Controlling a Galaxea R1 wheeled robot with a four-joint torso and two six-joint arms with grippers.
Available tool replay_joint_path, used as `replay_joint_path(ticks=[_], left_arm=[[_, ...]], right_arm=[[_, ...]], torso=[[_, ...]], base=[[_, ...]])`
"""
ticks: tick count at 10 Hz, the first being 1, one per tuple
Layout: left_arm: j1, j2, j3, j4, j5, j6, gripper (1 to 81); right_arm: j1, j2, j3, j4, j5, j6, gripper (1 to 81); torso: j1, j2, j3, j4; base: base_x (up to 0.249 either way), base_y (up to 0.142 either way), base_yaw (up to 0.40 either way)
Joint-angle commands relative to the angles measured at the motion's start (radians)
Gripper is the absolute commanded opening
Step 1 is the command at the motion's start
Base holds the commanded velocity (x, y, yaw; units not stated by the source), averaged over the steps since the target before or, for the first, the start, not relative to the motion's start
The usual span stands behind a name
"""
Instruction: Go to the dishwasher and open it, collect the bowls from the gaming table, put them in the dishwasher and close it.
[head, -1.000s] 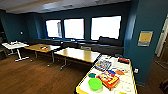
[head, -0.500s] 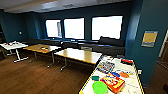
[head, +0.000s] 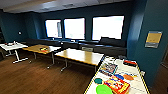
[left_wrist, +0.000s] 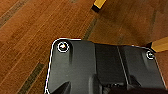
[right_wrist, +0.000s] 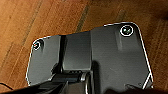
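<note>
Against the earlier head views, the whole room was seen shifted slightly, so the camera had moved; the furniture itself was not displaced. From left to right were seen a white table (head: 12, 46), two wooden-topped tables (head: 42, 48) (head: 80, 56) before the dark sofa (head: 105, 46), then the gaming table (head: 136, 86) at lower right, bearing green (head: 103, 89), blue (head: 119, 76) and orange (head: 128, 77) bowls beside game boxes (head: 117, 85). In both wrist views the wooden floor (left_wrist: 27, 32) was seen below; whether either pincer was wide or narrow could not be told
</note>
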Motion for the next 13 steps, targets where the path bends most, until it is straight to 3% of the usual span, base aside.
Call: replay_joint_path(ticks=[1,6,13], left_arm=[[-0.062,-0.003,-0.003,0.002,0.039,0.003,81.1],[-0.062,-0.003,-0.003,0.000,0.039,0.003,81.1],[-0.061,-0.005,-0.003,0.002,0.042,0.001,81.1]], right_arm=[[0.059,-0.002,0.005,-0.003,-0.045,0.001,81.1],[0.059,-0.002,0.005,-0.003,-0.045,0.001,81.1],[0.059,-0.002,0.003,-0.004,-0.045,0.001,81.1]], torso=[[0.000,0.000,0.000,0.000],[0.000,0.000,0.000,0.000],[0.000,0.000,0.000,0.000]], base=[[0.136,0.075,0.000],[0.125,0.044,0.000],[0.009,0.000,0.000]])
